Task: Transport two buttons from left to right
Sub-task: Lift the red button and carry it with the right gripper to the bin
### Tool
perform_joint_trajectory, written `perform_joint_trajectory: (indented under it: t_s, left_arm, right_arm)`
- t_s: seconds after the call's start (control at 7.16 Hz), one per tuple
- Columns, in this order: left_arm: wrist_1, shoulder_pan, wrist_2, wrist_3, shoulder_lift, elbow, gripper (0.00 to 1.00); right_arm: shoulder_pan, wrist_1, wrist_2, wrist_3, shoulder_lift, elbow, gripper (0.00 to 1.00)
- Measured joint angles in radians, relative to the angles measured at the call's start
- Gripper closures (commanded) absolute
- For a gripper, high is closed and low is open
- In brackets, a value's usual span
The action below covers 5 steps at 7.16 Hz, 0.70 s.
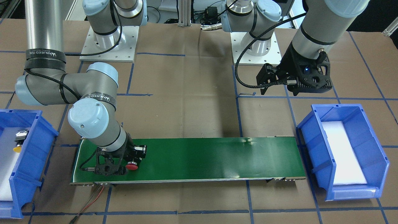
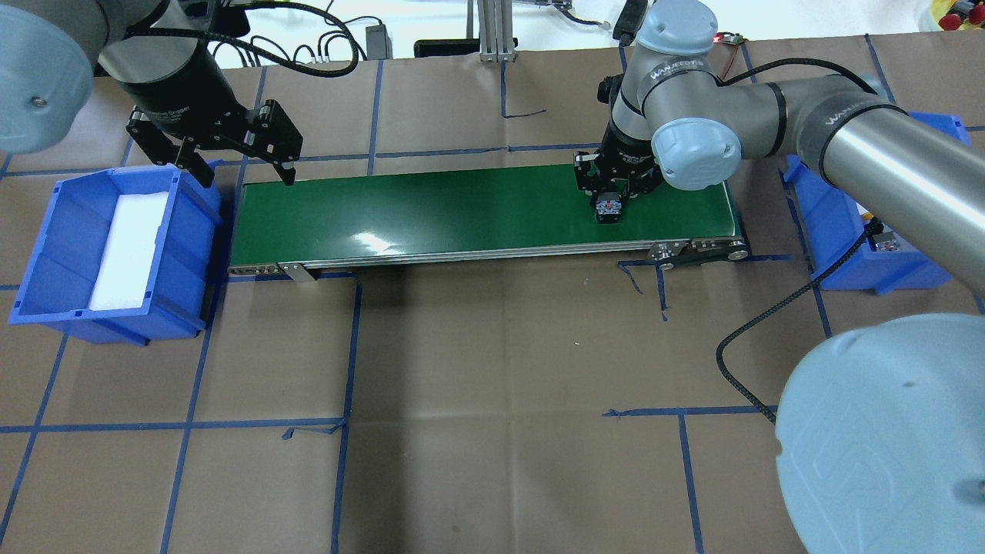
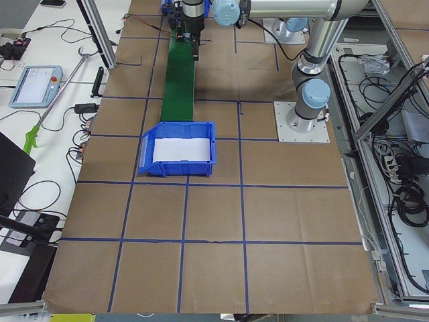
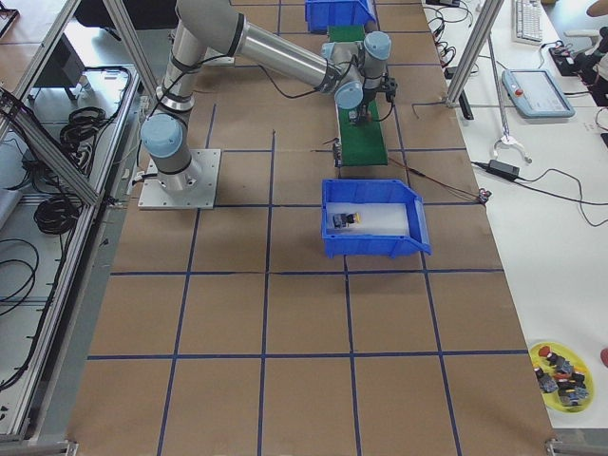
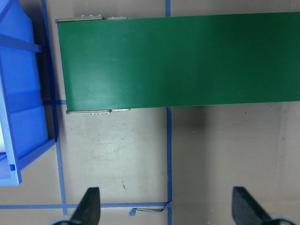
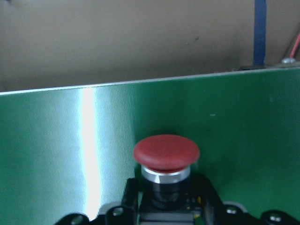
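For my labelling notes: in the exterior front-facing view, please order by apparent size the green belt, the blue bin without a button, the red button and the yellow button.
1. green belt
2. blue bin
3. red button and yellow button: both tiny, red partly hidden, so unranked.

The setting is a robotics lab. Two industrial arms (image 3: pixel 315 60) stand bolted to white base plates (image 1: pixel 127 46) on a large table (image 2: pixel 492 346) covered in brown paper and ruled into squares with blue tape (image 2: pixel 350 346). A green conveyor belt (image 2: pixel 462 208) runs across it between blue parts bins (image 3: pixel 175 168). Aluminium frame posts (image 3: pixel 100 43) rise at the table's edges. A teach pendant (image 3: pixel 37 86) lies on the white side bench (image 4: pixel 532 228), and bundled cables (image 3: pixel 402 194) lie behind the robot.
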Motion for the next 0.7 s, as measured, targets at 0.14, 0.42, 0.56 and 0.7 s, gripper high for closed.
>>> perform_joint_trajectory:
  t_s: [0.14,0.42,0.56,0.7]
  left_arm:
    - [0.0,0.0,0.0,0.0,0.0,0.001,0.0]
    - [0.0,0.0,0.0,0.0,0.001,0.002,0.0]
    - [0.0,0.0,0.0,0.0,0.001,0.002,0.0]
    - [0.0,0.0,0.0,0.0,0.0,0.003,0.0]
  right_arm:
    - [-0.004,0.054,-0.012,-0.004,-0.009,-0.008,0.96]
    - [-0.04,0.17,-0.068,-0.033,-0.048,-0.073,0.96]
    - [-0.08,0.244,-0.081,-0.084,-0.064,-0.127,0.96]
    - [-0.141,0.304,-0.087,-0.165,-0.078,-0.184,0.95]
